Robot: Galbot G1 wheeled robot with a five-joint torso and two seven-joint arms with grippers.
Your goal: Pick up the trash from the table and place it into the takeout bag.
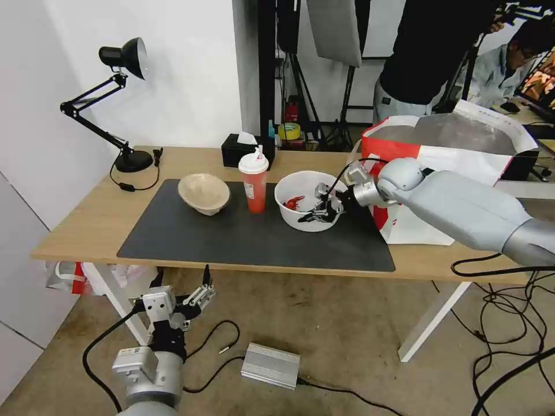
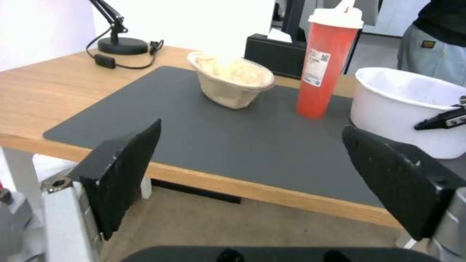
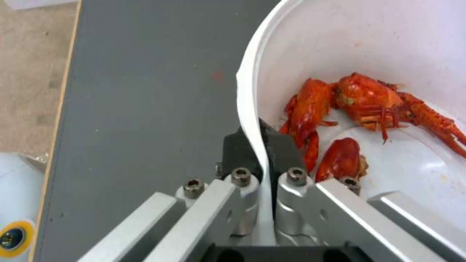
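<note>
On the dark mat of the table (image 1: 87, 225) stand three pieces of trash: a beige pulp bowl (image 1: 203, 193), a red cup with a white lid (image 1: 254, 185) and a round white bowl (image 1: 300, 188) holding red crayfish scraps (image 3: 359, 109). My right gripper (image 1: 318, 216) is shut on the white bowl's near rim (image 3: 252, 120), one finger inside and one outside the wall. The takeout bag (image 1: 451, 156), white and red with foil lining, stands open at the table's right end. My left gripper (image 1: 182, 289) hangs open in front of the table's front edge, above table height, its pads (image 2: 121, 171) wide apart.
A black desk lamp (image 1: 124, 104) and a black tissue box (image 1: 240, 150) stand at the table's back. On the floor lie a silver box (image 1: 270, 365) and cables (image 1: 509, 323). A red-white plastic bag (image 1: 72, 276) sits under the table's left end. People stand behind the bag.
</note>
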